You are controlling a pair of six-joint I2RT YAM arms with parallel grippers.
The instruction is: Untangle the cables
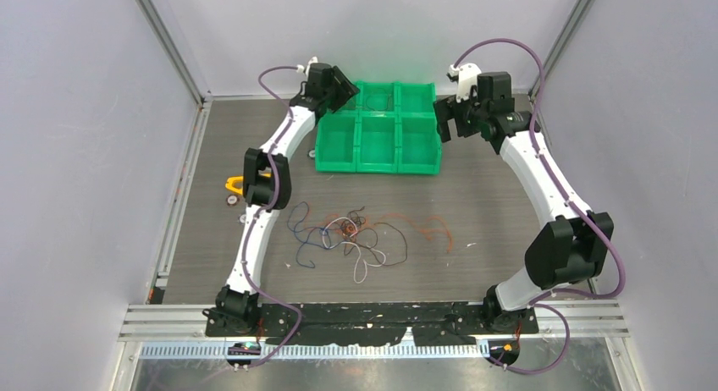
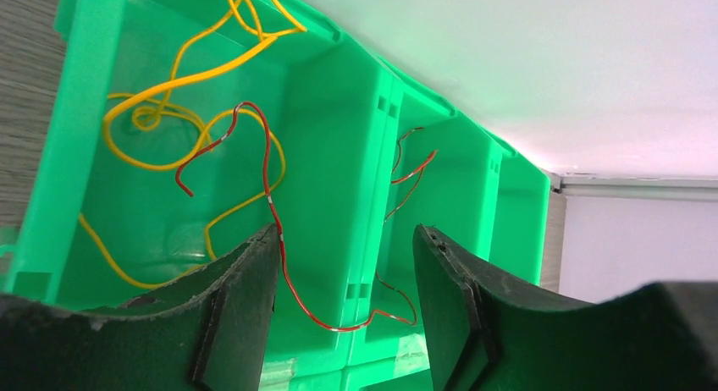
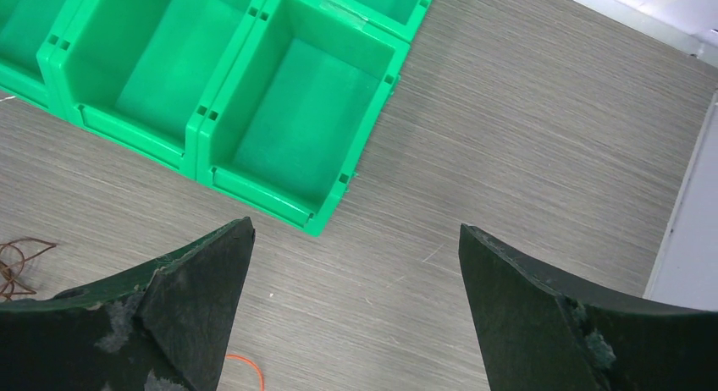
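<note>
Between the fingers of the left pincer (image 2: pixel 345 239), which stand apart and clamp nothing, a thin red wire (image 2: pixel 269 167) runs lengthwise close along one finger. It then sags over the wall between two compartments of the green plastic bins (image 2: pixel 339 112). Glossy yellow wires (image 2: pixel 161 112) loop in the compartment just beyond. The right pincer (image 3: pixel 356 234) is spread wide and empty over the grey wood-grain table (image 3: pixel 508 112), near the bins' corner. The tangle of cables (image 1: pixel 351 232), hair-fine and limp, lies well behind both pincers, toward the arm bases, about equally near each.
</note>
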